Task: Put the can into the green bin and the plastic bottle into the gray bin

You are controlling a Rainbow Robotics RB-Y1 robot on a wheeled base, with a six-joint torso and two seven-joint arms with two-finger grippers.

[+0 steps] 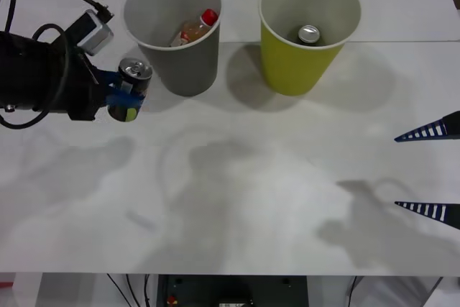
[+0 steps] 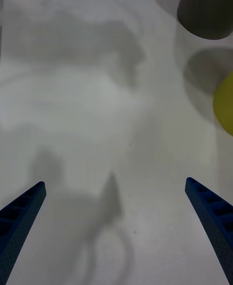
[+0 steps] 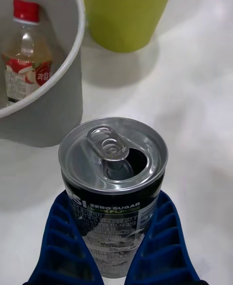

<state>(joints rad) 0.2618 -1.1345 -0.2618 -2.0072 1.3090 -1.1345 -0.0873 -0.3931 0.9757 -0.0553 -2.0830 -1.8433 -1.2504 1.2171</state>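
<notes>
The left gripper [image 1: 128, 95] is clamped on the can [image 1: 131, 88], its blue fingers [image 3: 60, 236] hugging both sides of the opened, upright can just beside the gray bin [image 1: 183, 62]. The plastic bottle [image 1: 194, 29] lies inside that gray bin. A second, silver-topped can [image 1: 309, 34] sits in the green bin [image 1: 298, 62] next to it. The right gripper [image 1: 431, 170] hangs well apart from the gray bin, fingers spread wide.

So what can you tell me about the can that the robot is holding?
The can is small, slim, dark metal with a shiny silver top and white lettering. Its tab is pushed in, so the mouth is open. It stands upright, clamped between the left gripper's blue ribbed fingers, beside the gray bin on the side away from the green bin.
</notes>
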